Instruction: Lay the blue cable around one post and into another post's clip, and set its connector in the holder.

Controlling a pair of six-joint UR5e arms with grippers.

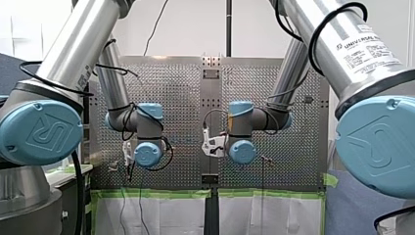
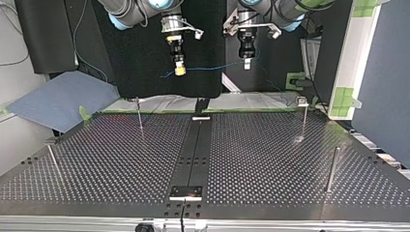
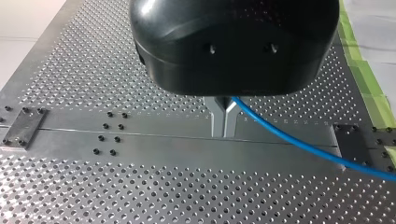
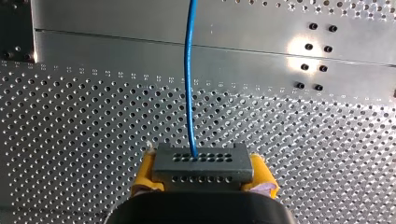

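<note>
Cable [image 2: 212, 67], thin and blue, spans the upper middle of the top view, well above the surface [image 2: 270, 150]. My right fingers [image 4: 144, 173] clamp its grey connector [image 4: 201, 167]; my left fingers [image 3: 217, 116] pinch the cable itself. It likely handles light and limp, so grip near the stretch being routed.

White wall [image 1: 186, 29] fills the upper middle of the front view, and white sheeting [image 1: 161, 215] edged with green tape [image 1: 156, 194] runs along the bottom. Over in the top view, a blue-grey mat [image 2: 58, 104] lies at left, a black panel [image 2: 140, 58] stands upper centre, a dark blue partition [image 2: 387, 96] closes the right.
</note>
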